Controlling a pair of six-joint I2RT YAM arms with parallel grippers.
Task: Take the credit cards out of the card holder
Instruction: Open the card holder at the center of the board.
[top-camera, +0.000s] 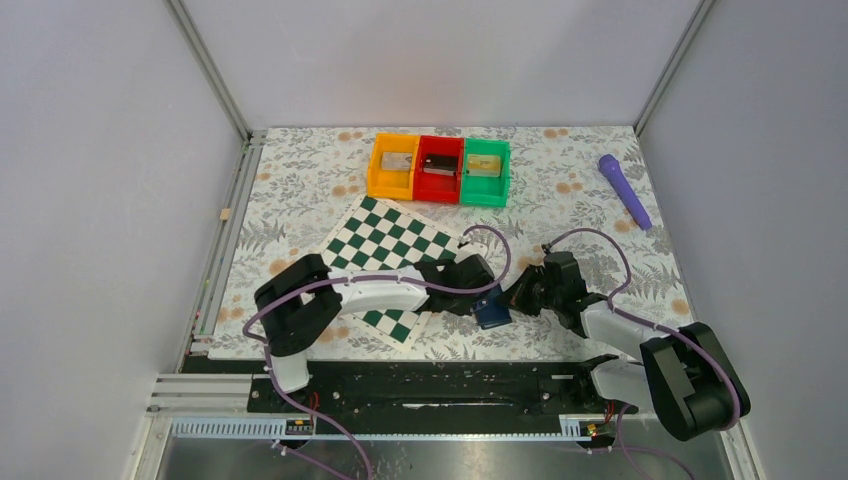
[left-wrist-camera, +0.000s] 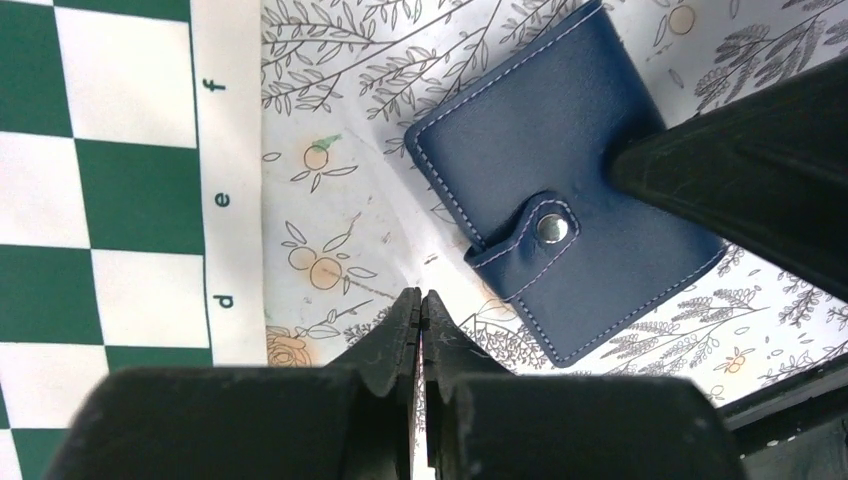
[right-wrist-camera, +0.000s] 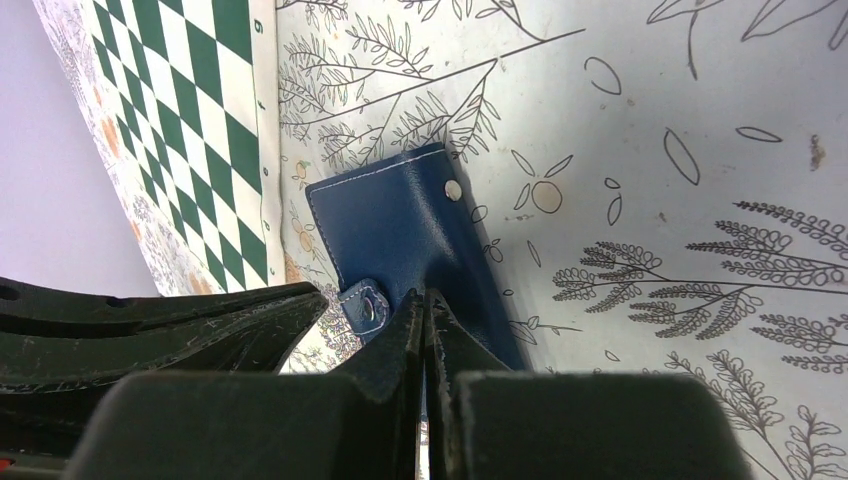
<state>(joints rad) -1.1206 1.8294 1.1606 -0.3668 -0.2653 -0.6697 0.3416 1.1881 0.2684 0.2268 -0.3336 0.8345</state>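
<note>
The card holder (top-camera: 491, 311) is a small blue wallet, folded shut, on the floral cloth between my two grippers. In the left wrist view the wallet (left-wrist-camera: 540, 170) shows its strap with a metal snap. My left gripper (left-wrist-camera: 421, 300) is shut and empty, over the cloth just beside the wallet's strap edge. My right gripper (right-wrist-camera: 425, 300) is shut, its tips resting on the wallet (right-wrist-camera: 400, 225). Its dark fingers (left-wrist-camera: 740, 170) also show on the wallet in the left wrist view. No credit cards show; any inside are hidden.
A green-and-white chessboard (top-camera: 385, 250) lies left of the wallet, under the left arm. Orange (top-camera: 377, 178), red (top-camera: 422, 185) and green (top-camera: 482, 192) bins stand in a row at the back, each holding something. A purple object (top-camera: 625, 190) lies at the back right.
</note>
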